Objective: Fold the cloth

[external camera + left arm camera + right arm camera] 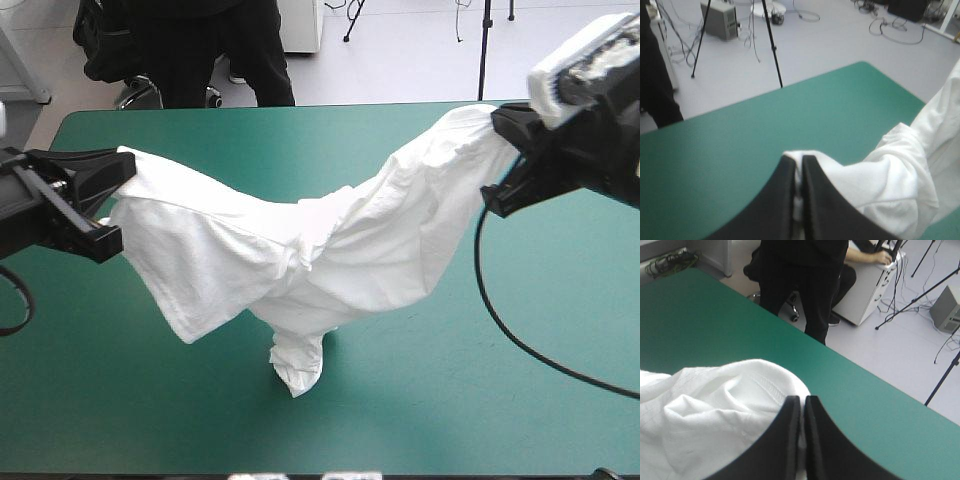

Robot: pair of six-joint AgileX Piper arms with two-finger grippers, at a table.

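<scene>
My left gripper [799,162] and right gripper [802,402] each clamp the white T-shirt [330,245], held up sagging between them over mid-table, open teal-green cover [120,400] reaching every edge.

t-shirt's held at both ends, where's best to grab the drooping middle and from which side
Probably the bunched tail of the T-shirt, hanging lowest toward the table. Come from the table's near edge, low and level. The tail dangles free on that side, while the left hand and right hand pinch the raised ends.
</scene>
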